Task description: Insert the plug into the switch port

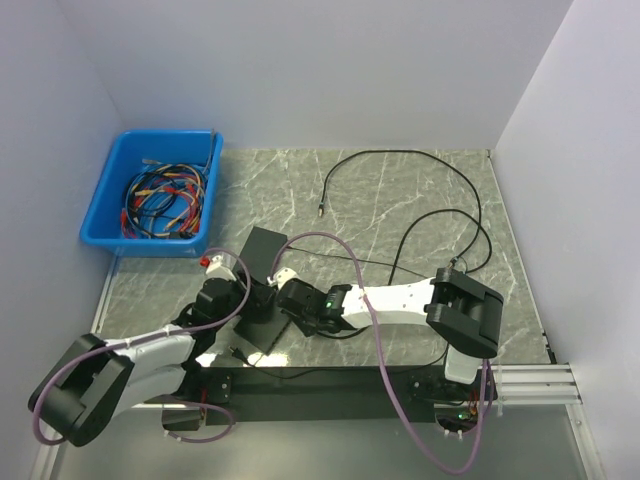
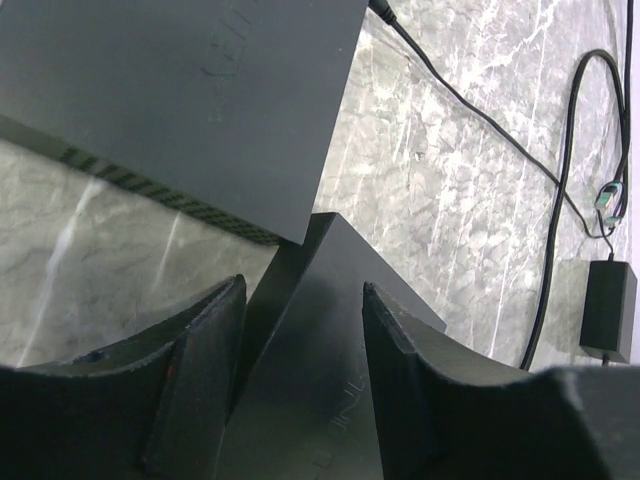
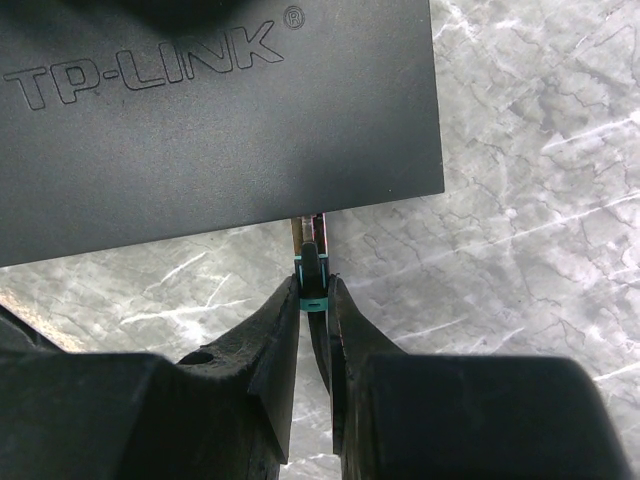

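A blue bin (image 1: pixel 97 215) of wires (image 1: pixel 160 197) sits far left on the bench (image 1: pixel 430 195). The left end effector (image 1: pixel 250 300) and right end effector (image 1: pixel 290 296) meet by the black switch (image 1: pixel 265 248).

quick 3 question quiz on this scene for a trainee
1. True or false: the right fingers pinch the plug.
2. The name on the switch reads: A) TP-LINK B) NETGEAR C) CISCO
3. Fill in: the cables lie in a ____ bin.
Key: 1 true; 2 A; 3 blue.
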### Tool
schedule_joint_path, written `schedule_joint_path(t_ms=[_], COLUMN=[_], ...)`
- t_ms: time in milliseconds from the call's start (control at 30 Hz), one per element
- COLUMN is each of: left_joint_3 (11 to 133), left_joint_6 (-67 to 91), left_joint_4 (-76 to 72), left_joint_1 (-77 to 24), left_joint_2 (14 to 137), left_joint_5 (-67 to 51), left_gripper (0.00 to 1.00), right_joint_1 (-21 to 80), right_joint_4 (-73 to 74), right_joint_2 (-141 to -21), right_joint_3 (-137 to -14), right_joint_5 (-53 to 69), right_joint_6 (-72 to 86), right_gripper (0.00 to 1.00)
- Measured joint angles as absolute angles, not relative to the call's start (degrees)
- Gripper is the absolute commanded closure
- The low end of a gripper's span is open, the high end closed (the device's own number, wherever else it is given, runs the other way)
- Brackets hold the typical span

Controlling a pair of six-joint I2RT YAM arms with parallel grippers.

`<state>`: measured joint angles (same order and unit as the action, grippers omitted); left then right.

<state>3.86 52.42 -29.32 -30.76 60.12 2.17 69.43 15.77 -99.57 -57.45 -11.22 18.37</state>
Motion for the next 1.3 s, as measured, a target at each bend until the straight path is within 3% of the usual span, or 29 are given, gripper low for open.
schedule_joint_path(t_ms=[1300], left_joint_3=[3.9], left_joint_6=[48.7], left_joint_4=[-59.0], left_joint_1=[-34.7], left_joint_2=[83.4], left_joint_5=[3.6], left_gripper=[0.50], right_joint_1=[64.1], right_joint_4=[29.0], right_joint_2=[-105.0], right_joint_3=[-67.0], right_joint_5=[-10.1], right_joint_6=[15.7], right_gripper=[1.00])
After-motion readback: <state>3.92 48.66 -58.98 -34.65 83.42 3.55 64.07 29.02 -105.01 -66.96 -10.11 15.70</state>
